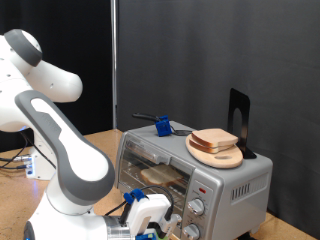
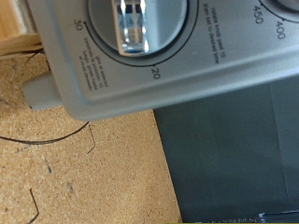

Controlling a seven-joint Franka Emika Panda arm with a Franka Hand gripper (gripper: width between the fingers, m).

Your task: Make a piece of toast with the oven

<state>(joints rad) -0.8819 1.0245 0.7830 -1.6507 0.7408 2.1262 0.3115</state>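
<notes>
Arm folds down from the exterior view's left, elbow high, wrist at the oven (image 1: 190, 165) front. Gripper (image 1: 150, 215) sits at the exterior view's bottom, just before the knob column; can't tell if the fingers are apart or together. Wrist view is filled by the oven's grey panel and a chrome timer knob (image 2: 131, 23), close up, over a cork-like tabletop (image 2: 75, 168). Two slices of bread lie on the round board (image 1: 215, 152) atop the oven. Another slice (image 1: 162, 177) shows behind the glass door.
</notes>
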